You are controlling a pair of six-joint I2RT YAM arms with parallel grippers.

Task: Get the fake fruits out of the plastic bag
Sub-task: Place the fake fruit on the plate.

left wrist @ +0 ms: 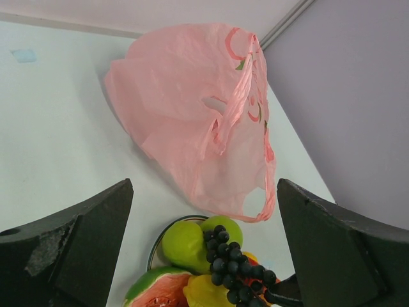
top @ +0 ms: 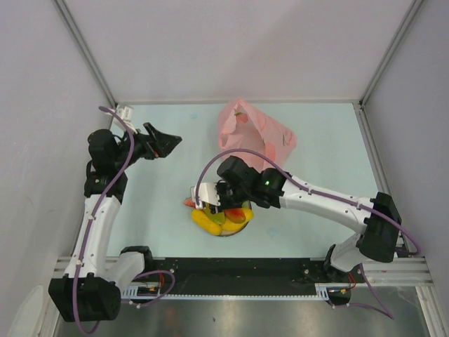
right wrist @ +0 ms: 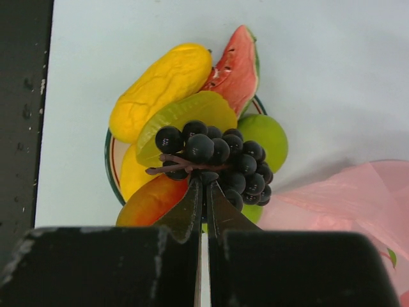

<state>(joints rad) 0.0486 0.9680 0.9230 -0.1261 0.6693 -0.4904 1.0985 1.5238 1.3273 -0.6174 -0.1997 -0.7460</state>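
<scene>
Grape bunch (right wrist: 214, 160) pinched by right gripper (right wrist: 204, 183) over plate (right wrist: 110, 160), left gripper (top: 170, 142) raised, spread wide.

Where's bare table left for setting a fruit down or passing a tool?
Free: table between the left arm and the plate; far-left corner beyond the left tool; right strip past the plastic bag, beyond the right arm. Crowded: plate piled with fake fruits, right tool shut on the grape bunch, bag close behind.

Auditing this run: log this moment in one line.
left end effector: open, empty | right end effector: shut on grape bunch, over plate | plastic bag: beyond plate
</scene>
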